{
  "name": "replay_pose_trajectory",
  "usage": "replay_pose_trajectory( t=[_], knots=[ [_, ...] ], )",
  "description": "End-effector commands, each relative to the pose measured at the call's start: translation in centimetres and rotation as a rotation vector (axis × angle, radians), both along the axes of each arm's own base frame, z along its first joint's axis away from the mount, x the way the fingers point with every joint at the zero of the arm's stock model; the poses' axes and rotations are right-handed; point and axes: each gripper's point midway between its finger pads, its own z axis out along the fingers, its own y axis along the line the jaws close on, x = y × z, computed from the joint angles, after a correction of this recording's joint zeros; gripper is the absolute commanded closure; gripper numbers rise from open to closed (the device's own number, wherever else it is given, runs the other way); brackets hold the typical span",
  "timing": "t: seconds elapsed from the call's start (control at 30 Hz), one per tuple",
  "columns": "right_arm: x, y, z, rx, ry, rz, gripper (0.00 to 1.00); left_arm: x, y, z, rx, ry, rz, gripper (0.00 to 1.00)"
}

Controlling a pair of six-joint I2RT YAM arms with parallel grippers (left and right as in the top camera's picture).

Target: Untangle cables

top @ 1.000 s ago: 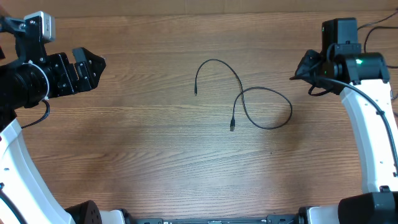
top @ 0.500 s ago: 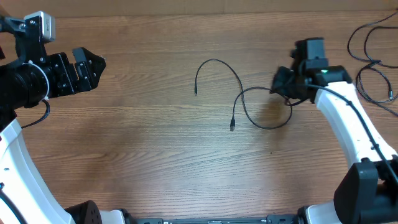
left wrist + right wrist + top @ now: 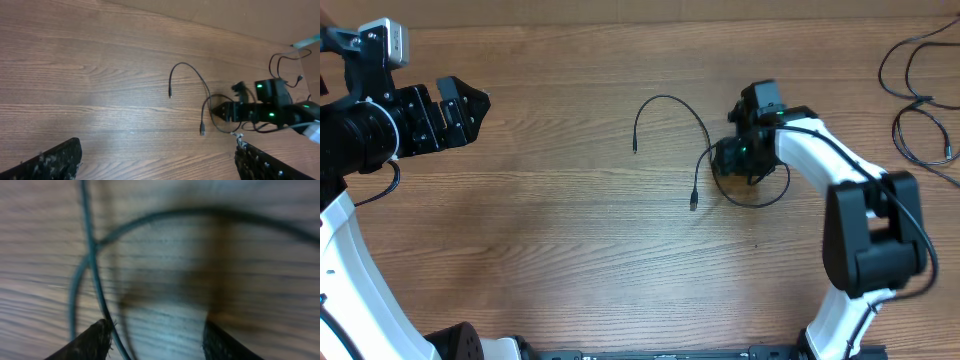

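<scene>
One thin black cable (image 3: 672,98) lies mid-table, arching from a small plug down into a loop (image 3: 775,195), with its other plug (image 3: 694,203) beside the loop. My right gripper (image 3: 735,158) hangs low over the loop's left side. In the right wrist view it (image 3: 157,335) is open, with bare wood between the fingers and a cable strand (image 3: 94,265) running just past the left fingertip (image 3: 97,335). More cables (image 3: 912,100) lie loosely piled at the far right. My left gripper (image 3: 480,100) is open and held high at the far left. The left wrist view looks down on the cable (image 3: 192,75).
The right arm's white link (image 3: 840,165) reaches across the table from the right toward the loop. The table's back edge (image 3: 620,20) runs along the top. Bare wood lies between the left gripper (image 3: 160,167) and the middle cable.
My right arm has swept left from the table's right side to the cable loop, uncovering the cables at the far right. Its jaws have opened. The left arm has stayed still.
</scene>
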Motion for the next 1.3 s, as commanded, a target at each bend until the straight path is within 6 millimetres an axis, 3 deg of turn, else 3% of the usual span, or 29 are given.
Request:
replay_pose_trajectory(
  t=[0.0,0.17,0.3,0.4,0.67,0.7,0.77,0.83,0.93,1.07,1.27],
  knots=[
    [-0.2,1.5,-0.3,0.055,0.011,0.035,0.44,-0.4,-0.6,0.3,0.003,-0.016,-0.03,0.03],
    [0.1,3.1,1.0,0.068,-0.002,0.066,0.43,-0.4,-0.6,0.3,0.003,-0.016,-0.03,0.03],
    [0.8,3.9,3.3,0.07,-0.002,0.072,0.43,-0.4,-0.6,0.3,0.003,-0.017,-0.031,0.03],
    [2.0,4.3,5.0,0.089,-0.008,-0.027,0.39,-0.4,-0.6,0.3,0.003,-0.016,-0.03,0.03],
    [2.6,3.3,2.5,0.055,0.051,-0.264,0.36,-0.4,-0.6,0.3,0.004,-0.017,-0.031,0.03],
    [2.5,3.3,2.0,0.053,0.073,-0.307,0.41,-0.4,-0.6,0.3,0.004,-0.017,-0.031,0.03],
    [2.1,3.2,1.3,0.056,0.118,-0.407,0.62,-0.4,-0.6,0.3,0.004,-0.017,-0.031,0.03],
    [2.0,3.2,1.1,0.065,0.148,-0.504,0.67,-0.4,-0.6,0.3,0.004,-0.017,-0.031,0.03],
    [2.4,3.9,1.2,0.078,0.135,-0.539,0.51,-0.4,-0.6,0.3,0.004,-0.017,-0.031,0.03],
    [2.7,5.1,1.2,0.089,0.115,-0.569,0.39,-0.4,-0.6,0.3,0.004,-0.017,-0.031,0.03],
    [2.6,5.5,0.7,0.045,0.09,-0.605,0.38,-0.4,-0.6,0.3,0.004,-0.017,-0.031,0.03]
  ],
)
